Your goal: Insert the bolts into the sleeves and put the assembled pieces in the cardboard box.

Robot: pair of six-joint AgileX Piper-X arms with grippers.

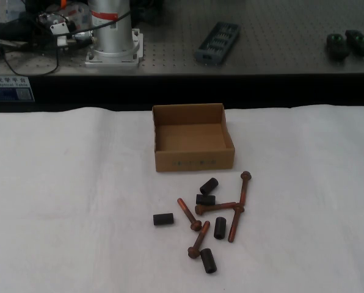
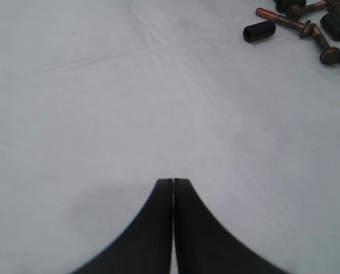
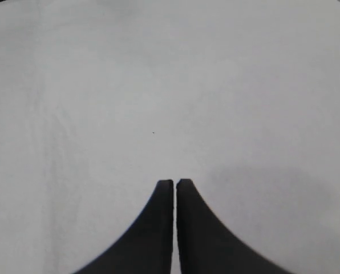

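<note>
Nearest the high camera lay a black sleeve (image 1: 207, 260), just beside the lower end of a copper-coloured bolt (image 1: 199, 240) that slanted away from it. Both belonged to a loose pile on the white sheet (image 1: 60, 201) that covered the counter. The pile held five bolts and five sleeves, and none of the bolts sat inside a sleeve. Three bolts crossed or touched one another at the right side of the pile, and a long bolt (image 1: 244, 188) pointed toward the cardboard box (image 1: 194, 162). A lone sleeve (image 1: 163, 219) lay a little apart on the pile's left side in that view. The box stood open-topped just beyond the pile, with its front wall facing the camera.

The left hand (image 2: 173, 181) had its two dark fingers pressed together, with nothing between them. It hung over bare sheet, well apart from the pile. The right hand (image 3: 174, 181) was closed in the same way, gripped nothing, and was over plain white sheet.
</note>
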